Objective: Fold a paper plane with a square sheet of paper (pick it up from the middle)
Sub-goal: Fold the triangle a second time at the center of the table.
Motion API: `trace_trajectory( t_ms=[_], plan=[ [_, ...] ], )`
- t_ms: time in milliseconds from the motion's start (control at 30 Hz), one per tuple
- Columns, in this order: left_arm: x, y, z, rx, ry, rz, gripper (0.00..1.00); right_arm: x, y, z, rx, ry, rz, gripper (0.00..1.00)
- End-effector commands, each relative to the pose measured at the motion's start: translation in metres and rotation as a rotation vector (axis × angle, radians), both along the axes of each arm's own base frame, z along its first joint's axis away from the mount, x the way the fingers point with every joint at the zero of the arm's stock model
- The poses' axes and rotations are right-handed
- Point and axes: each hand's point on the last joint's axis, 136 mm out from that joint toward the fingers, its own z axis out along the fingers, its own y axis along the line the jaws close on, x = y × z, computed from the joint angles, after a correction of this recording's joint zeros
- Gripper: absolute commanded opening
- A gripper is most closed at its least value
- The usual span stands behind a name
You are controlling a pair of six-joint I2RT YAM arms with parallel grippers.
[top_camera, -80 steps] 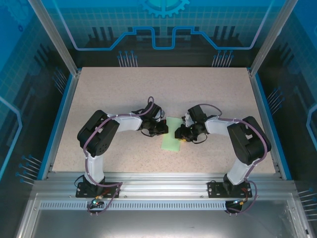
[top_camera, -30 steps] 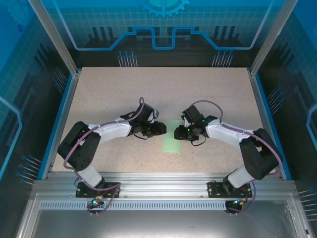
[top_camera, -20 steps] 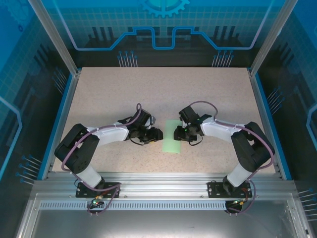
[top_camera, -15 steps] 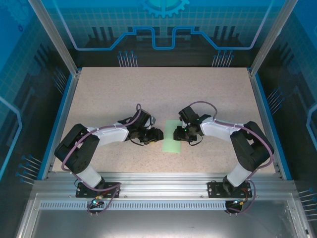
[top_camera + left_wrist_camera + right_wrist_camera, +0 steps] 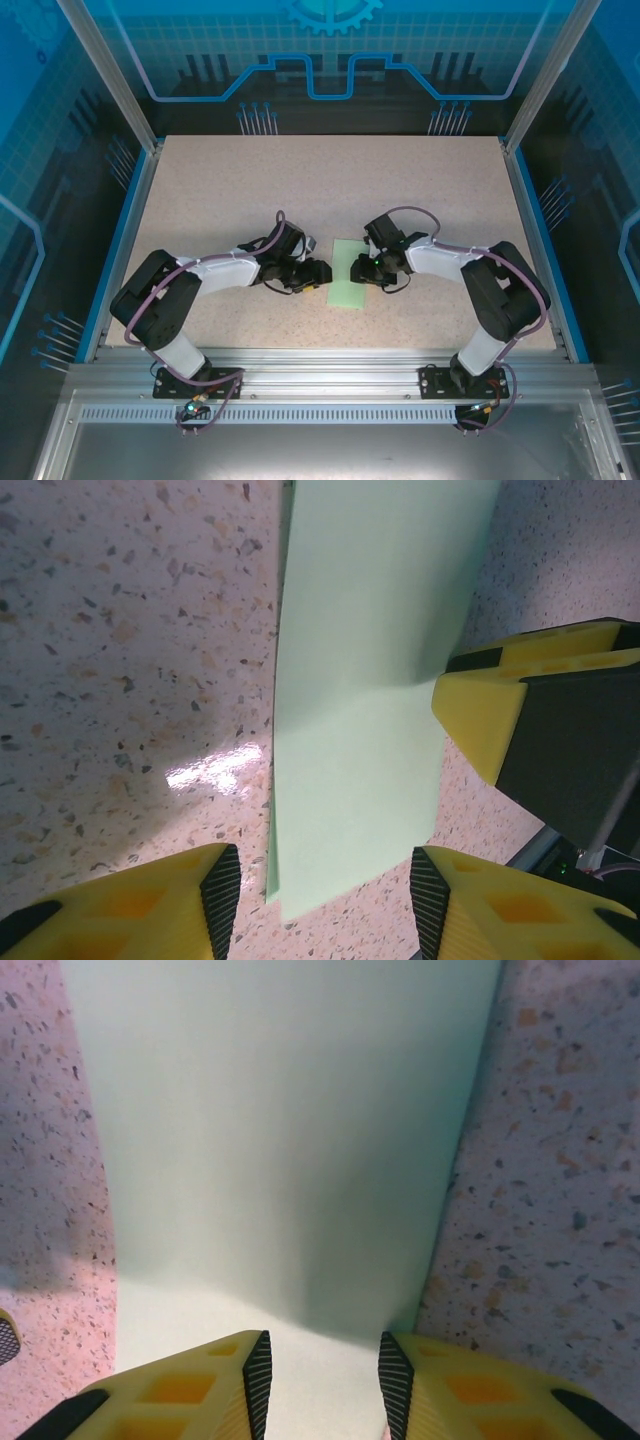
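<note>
Half a second on, my left claw (image 5: 320, 272) had crept a touch to the right, closer to the sheet of paper (image 5: 346, 290), while my right claw (image 5: 360, 268) had hardly moved from the sheet's other side. Both arms were stretched low and inward over the speckled counter (image 5: 330, 190), and the two claws faced each other across the paper.

The sheet lay near the middle of the counter as a narrow pale mint-green strip, folded, with its long sides running away from my bases.

From my left wrist, the strip (image 5: 370, 680) ran from the top of the view down to my fingers. Its near end sat in the gap of my left claw (image 5: 325, 910), which stood well apart and gripped nothing. One yellow finger (image 5: 480, 705) of my right claw pushed in at the strip's far long edge. Whether it touched the paper or hung just above it, I couldn't tell from that angle.

From my right wrist, the sheet (image 5: 280, 1140) spread wide ahead of me and passed under my right claw (image 5: 322, 1390). That one was parted too, though by a narrower gap, and nothing was pinched between its ridged pads (image 5: 258, 1375).
</note>
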Motion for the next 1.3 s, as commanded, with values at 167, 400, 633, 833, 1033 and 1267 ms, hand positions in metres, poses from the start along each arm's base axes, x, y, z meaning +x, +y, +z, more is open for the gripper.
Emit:
trace_trajectory(
  t_ms=[167,400,633,833,1033,1267],
  plan=[
    [-0.009,-0.006,-0.002,-0.013,0.036,-0.028,0.53,-0.005,-0.009,-0.004,0.008,0.022,-0.026,0.39],
    [-0.013,-0.014,-0.006,-0.013,0.068,-0.054,0.53,-0.007,-0.010,-0.011,0.027,0.039,-0.032,0.38],
    [-0.028,-0.016,-0.009,0.003,0.109,-0.065,0.53,-0.009,-0.012,-0.013,0.025,0.041,-0.038,0.37],
    [-0.033,-0.019,-0.018,-0.023,0.141,-0.056,0.53,-0.009,-0.012,-0.013,0.027,0.041,-0.038,0.37],
    [-0.033,-0.023,-0.017,-0.054,0.138,-0.043,0.52,-0.011,-0.013,-0.015,0.022,0.046,-0.033,0.37],
    [-0.032,-0.025,-0.018,-0.058,0.143,-0.044,0.53,-0.011,-0.013,-0.013,0.029,0.044,-0.030,0.37]
  ],
)
